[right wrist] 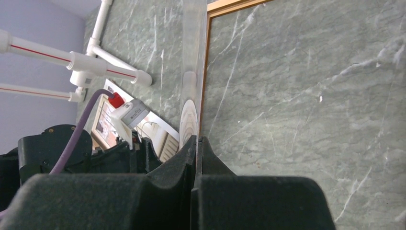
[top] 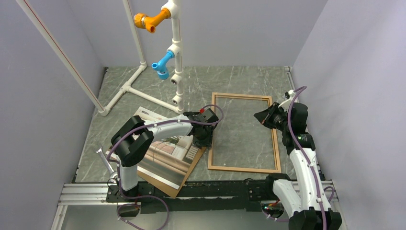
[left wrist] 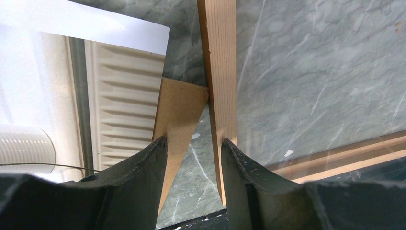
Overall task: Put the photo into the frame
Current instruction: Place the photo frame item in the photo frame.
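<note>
The frame [top: 244, 168] lies flat on the bench [top: 239, 81], right of centre and closer to the right edge than the left. The photo [top: 165, 160] lies picture-side up on the backing [top: 191, 167] towards the near-left corner, turned at an angle. Its right corner points at the frame's left rail.

The left tool [top: 203, 136] is low over that left rail, towards its near end. In the left wrist view its fingers [left wrist: 143, 172] are spread. The backing's corner [left wrist: 178, 110] touches the rail [left wrist: 221, 72] just ahead of the gap between them, and the photo's edge [left wrist: 127, 91] stops short of that corner.

The right tool [top: 265, 116] is high above the frame's opening, in from the right rail. In the right wrist view its fingers [right wrist: 184, 158] are pressed almost together on a thin edge there. That edge looks like the glass, not the wood.
</note>
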### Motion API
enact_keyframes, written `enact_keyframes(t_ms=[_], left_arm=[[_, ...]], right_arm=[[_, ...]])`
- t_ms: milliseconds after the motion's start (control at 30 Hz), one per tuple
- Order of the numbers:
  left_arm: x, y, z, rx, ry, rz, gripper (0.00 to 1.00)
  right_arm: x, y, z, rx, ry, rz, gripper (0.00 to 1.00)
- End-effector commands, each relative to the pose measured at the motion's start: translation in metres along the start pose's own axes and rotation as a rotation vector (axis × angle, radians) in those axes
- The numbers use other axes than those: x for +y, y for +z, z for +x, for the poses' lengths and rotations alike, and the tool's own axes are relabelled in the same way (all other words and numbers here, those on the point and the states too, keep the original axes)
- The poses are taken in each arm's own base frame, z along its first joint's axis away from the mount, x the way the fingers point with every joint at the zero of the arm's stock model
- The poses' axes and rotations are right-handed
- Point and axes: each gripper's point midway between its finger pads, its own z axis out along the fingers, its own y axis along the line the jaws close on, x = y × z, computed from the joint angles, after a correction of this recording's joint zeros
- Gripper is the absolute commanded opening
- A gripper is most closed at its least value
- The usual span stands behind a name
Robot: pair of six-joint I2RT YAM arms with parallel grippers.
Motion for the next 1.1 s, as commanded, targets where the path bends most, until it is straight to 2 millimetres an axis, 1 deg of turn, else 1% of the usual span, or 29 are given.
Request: enact_keyframes(t_ms=[0,67,267,567,800,900,1067], left_arm=[[0.007,0.019,0.009,0.019,0.028,-0.053,0.50],[0.007,0.018,0.009,0.019,0.028,-0.050,0.50],[0.007,0.019,0.010,0.022,0.027,-0.051,0.50],[0.007,0.020,0.010,0.023,0.025,-0.050,0.50],[0.006,0.019,0.010,0.022,0.027,-0.048,0.50],[0.006,0.019,0.010,0.022,0.027,-0.048,0.50],[0.006,0.020,0.011,0.026,0.029,-0.049,0.50]], right_arm=[[-0.020,0.000,0.036,0.129,0.023,0.066,0.03],[-0.022,0.000,0.036,0.128,0.021,0.080,0.06],[-0.027,-0.002,0.035,0.126,0.014,0.113,0.11],[-0.026,-0.007,0.030,0.122,-0.005,0.131,0.18],[-0.027,-0.010,0.025,0.114,-0.030,0.149,0.25],[-0.028,-0.008,0.026,0.122,-0.030,0.149,0.29],[-0.031,-0.003,0.033,0.149,-0.023,0.137,0.40]])
